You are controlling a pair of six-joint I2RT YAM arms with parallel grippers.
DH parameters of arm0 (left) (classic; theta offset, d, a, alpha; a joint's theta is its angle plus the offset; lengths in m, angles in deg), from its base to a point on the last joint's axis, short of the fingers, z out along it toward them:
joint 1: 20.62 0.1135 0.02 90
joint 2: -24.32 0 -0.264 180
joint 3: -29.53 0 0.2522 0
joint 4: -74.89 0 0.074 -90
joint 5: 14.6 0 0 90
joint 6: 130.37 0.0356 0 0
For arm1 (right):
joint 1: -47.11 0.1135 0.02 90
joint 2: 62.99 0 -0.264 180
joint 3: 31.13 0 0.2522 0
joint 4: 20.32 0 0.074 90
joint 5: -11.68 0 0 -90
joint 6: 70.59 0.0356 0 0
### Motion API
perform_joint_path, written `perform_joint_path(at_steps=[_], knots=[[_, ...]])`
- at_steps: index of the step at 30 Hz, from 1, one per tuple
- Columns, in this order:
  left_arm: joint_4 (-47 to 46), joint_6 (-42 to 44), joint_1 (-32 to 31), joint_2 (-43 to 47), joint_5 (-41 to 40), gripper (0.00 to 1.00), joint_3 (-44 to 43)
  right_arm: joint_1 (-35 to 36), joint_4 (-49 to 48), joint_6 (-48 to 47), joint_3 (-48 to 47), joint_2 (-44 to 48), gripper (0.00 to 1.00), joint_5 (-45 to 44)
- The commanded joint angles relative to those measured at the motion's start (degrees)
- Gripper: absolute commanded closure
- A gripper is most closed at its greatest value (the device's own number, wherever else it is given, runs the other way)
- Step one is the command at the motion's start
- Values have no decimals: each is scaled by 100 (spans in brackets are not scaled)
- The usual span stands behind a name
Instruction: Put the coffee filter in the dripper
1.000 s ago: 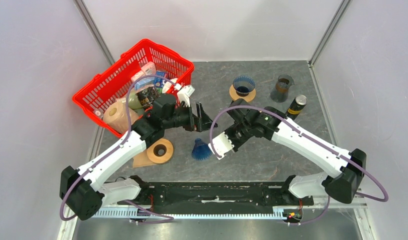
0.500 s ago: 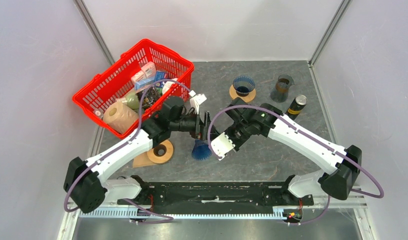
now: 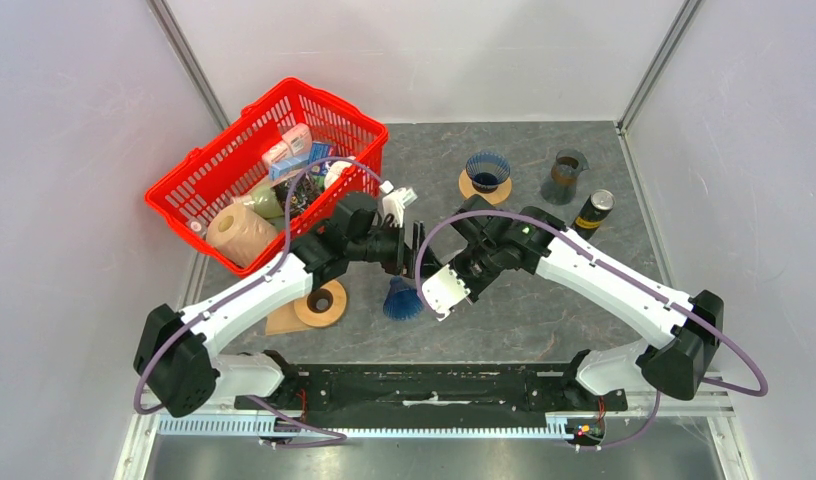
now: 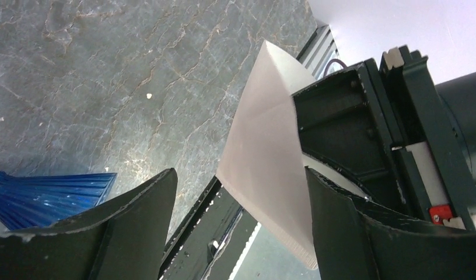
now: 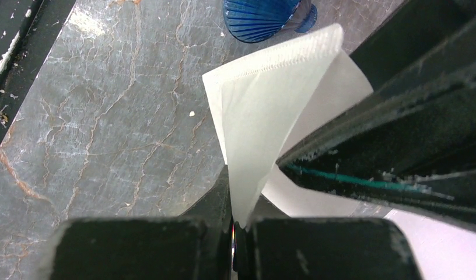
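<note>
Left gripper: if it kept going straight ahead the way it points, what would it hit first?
Most likely the white coffee filter, pinched by the right gripper. It hangs just ahead of the left gripper, in line with the gap between its open jaws. How far ahead is unclear.

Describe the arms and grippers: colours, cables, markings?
Left arm and right arm: white link shells, black at the joints and base. A purple cable loops loosely along each. Left gripper and right gripper are black, with broad matte fingers whose edges look a bit worn. No markings are legible.
</note>
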Motion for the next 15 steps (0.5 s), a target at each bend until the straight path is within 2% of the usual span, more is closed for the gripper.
perform_joint_path(at_steps=[1,7,9,15], knots=[[-186,53,-71,-357,237,18,-457,32,72,-205,-267,-1,100,-24],[49,367,-350,-1032,701,35,-1010,74,167,-212,-443,-144,100,-213],[87,423,-352,-1054,673,45,-1019,76,175,-210,-433,-121,100,-276],[215,583,-352,-982,664,65,-1020,76,208,-146,-398,-4,100,-406]])
